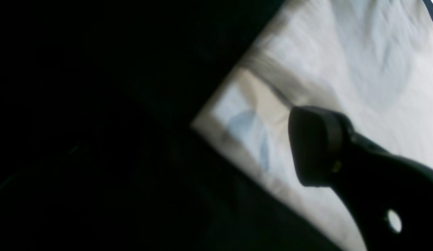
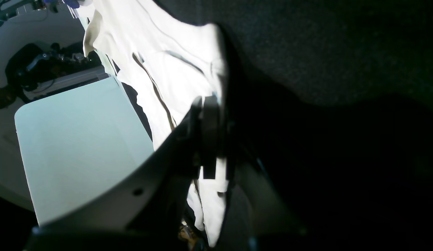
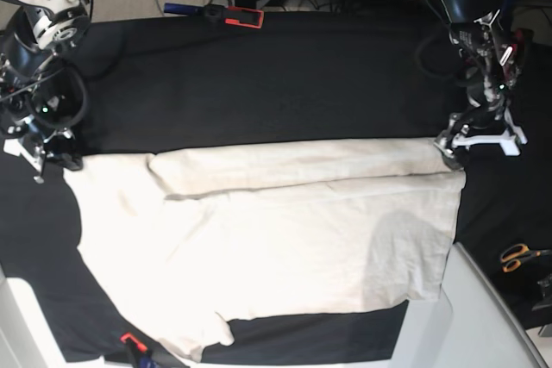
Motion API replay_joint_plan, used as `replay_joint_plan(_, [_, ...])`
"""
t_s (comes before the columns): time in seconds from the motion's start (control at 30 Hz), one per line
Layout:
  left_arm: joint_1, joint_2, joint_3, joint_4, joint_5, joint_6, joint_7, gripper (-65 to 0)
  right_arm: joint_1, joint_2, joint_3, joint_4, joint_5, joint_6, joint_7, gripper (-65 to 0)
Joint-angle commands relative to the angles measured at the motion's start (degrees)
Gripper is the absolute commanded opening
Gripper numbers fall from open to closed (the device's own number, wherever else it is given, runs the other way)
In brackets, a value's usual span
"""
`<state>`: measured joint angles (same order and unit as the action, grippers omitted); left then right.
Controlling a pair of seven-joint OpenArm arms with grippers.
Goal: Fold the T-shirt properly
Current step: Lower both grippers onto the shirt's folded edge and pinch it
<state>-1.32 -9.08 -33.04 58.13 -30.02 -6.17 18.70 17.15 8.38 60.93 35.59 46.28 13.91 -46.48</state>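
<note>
The cream T-shirt [image 3: 285,239] lies spread on the black tablecloth [image 3: 285,84], its far edge folded toward me in a long band. My right gripper [image 3: 60,159] sits at the shirt's far left corner. In the right wrist view its fingers [image 2: 209,132] are pressed together with pale cloth [image 2: 160,59] running between them. My left gripper [image 3: 457,146] hovers at the far right corner of the folded band and stands open. The left wrist view shows one dark finger [image 1: 317,146] over the T-shirt's corner [image 1: 244,111]; the other finger is at the left, dark against the black cloth.
Orange-handled scissors [image 3: 517,256] lie at the right on the cloth. A white board [image 3: 483,316] juts in at the bottom right. A red-and-black tool [image 3: 237,16] rests at the far edge, and a small red object [image 3: 129,339] sits near the front left.
</note>
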Motion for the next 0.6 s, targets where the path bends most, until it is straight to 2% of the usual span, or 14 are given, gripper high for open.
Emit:
replay_joint_plan(0.0, [-0.2, 0.2, 0.3, -0.9, -0.8, -0.5, 2.4, -4.9, 0.7, 0.6, 0.2, 0.3, 0.4, 0.2, 0.0, -63.6])
replay_joint_plan(0.07, [-0.5, 0.2, 0.3, -2.3, -0.9, -0.5, 1.5, -10.5, 0.7, 0.6, 0.2, 0.3, 0.4, 0.2, 0.0, -63.6])
replay_joint_plan(0.13, [-0.7, 0.2, 0.4, -2.9, -0.9, -0.5, 1.3, -13.3, 0.7, 0.7, 0.2, 0.3, 0.4, 0.2, 0.0, -63.6])
replay_joint_plan(0.57, [-2.7, 1.7, 0.6, -0.2, -1.0, -0.5, 1.8, -14.3, 0.7, 0.7, 0.2, 0.4, 0.4, 0.2, 0.2, -63.6])
